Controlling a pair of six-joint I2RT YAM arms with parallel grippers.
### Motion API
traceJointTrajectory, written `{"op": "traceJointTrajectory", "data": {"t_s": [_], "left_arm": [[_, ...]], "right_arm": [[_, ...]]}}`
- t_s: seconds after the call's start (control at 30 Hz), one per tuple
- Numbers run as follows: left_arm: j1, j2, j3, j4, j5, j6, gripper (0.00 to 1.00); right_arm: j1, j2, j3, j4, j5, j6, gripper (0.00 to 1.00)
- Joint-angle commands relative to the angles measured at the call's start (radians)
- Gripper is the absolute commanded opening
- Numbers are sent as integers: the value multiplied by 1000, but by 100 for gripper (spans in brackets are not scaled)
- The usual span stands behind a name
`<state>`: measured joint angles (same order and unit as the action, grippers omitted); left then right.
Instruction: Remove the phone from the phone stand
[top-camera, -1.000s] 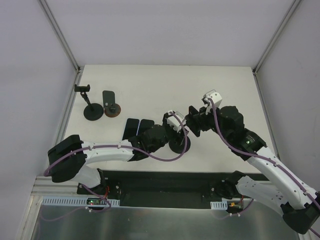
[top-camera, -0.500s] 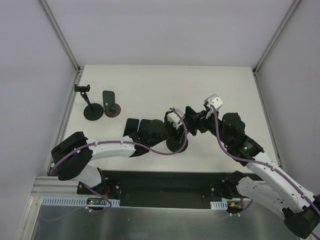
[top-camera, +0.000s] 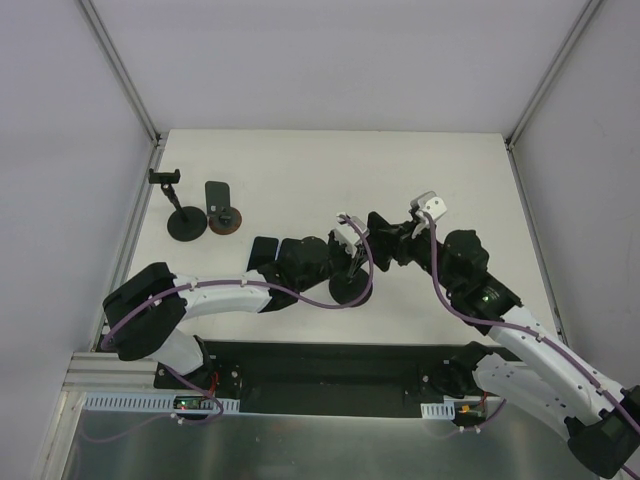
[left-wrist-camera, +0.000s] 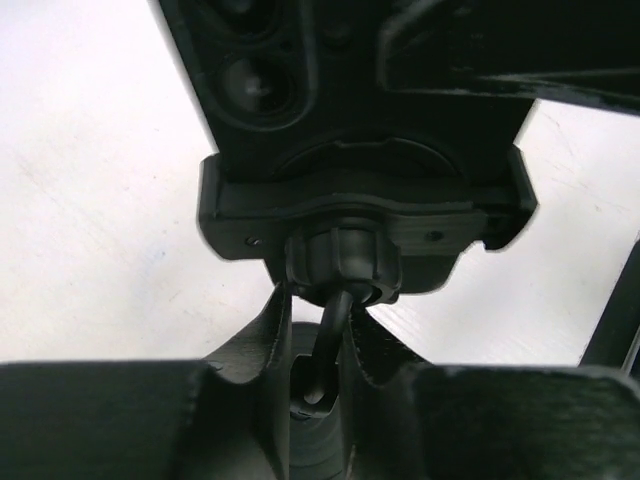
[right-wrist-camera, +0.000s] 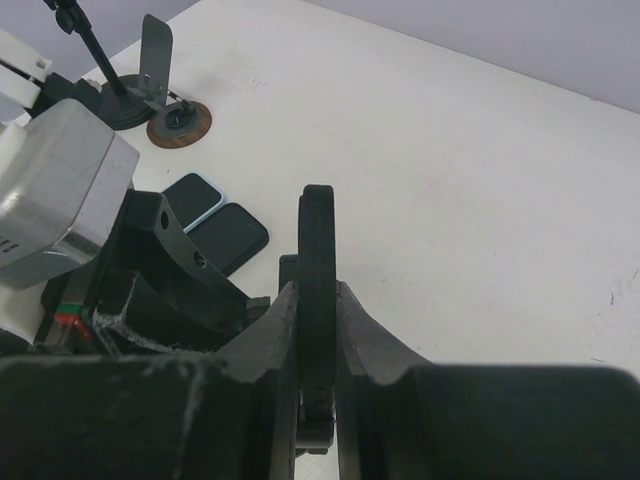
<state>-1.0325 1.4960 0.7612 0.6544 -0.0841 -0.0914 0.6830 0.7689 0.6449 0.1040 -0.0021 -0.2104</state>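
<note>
Tabletop (top-camera: 300, 170): right gripper (top-camera: 378, 226) reached phone (right-wrist-camera: 317, 230).

**Illumination:** bright, even and diffuse, from overhead. The white table (top-camera: 300, 170) washes toward overexposure beyond the left gripper (left-wrist-camera: 320, 325).
**Shadows:** soft, faint, short on the table.
**Sheen:** dull highlights on the phone stand (left-wrist-camera: 345, 255) ball joint.
**Focus:** overhead view sharp. Foreground fingers (left-wrist-camera: 250, 350) of both claws are blurred and dark. The phone (right-wrist-camera: 318, 230) edge and the table beyond the right gripper (right-wrist-camera: 318, 300) are crisper.

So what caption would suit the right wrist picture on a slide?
Right gripper pinches the upright phone; two other phones lie flat on the table.
</note>
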Motion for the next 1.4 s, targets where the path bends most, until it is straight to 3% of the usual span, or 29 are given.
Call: {"op": "traceJointTrajectory", "data": {"t_s": [0.0,0.1,0.13,0.23,1.17,1.37], "left_arm": [[0,9,20,36,27,-24,0],[0,1,15,28,33,-15,0],[0,-2,15,25,35,-11,0],[-1,-6,15,10,38,-5,0],[-5,-28,7,-48,20,10,0],[-5,-26,12,-68,3,7,0]], "right_arm": [[9,10,28,-46,-15,17,13],[9,35,41,-44,-4,9,30],[9,43,47,-44,-4,5,42],[7,73,68,-36,29,-1,53],[-3,207,127,45,57,-9,43],[-7,205,125,53,47,-1,37]]}}
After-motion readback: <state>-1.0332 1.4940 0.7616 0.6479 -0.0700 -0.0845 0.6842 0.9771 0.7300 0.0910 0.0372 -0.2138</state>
